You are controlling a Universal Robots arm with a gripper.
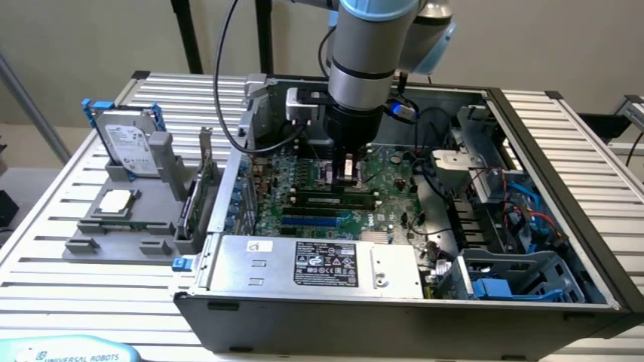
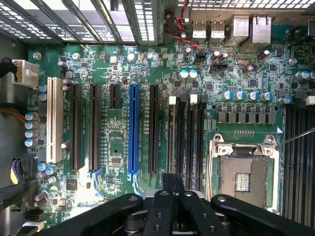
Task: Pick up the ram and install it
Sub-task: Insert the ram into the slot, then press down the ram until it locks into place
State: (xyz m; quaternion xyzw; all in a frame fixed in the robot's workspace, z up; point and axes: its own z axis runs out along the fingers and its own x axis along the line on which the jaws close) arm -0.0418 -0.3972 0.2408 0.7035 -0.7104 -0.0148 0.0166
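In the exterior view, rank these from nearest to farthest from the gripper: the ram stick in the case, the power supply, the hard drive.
From the gripper:
1. Ram stick, just below it on the motherboard.
2. Power supply, at the case's front edge.
3. Hard drive, outside the case, at the exterior view's left.

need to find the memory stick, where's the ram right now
In the exterior view the ram lies seated in a slot on the motherboard, inside the open case, just below the claw and above the blue slot.

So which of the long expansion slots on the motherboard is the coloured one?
The blue slot, the only blue one. It stands in the middle of the row: black slots flank it on both sides, and a white slot sits at the far end.
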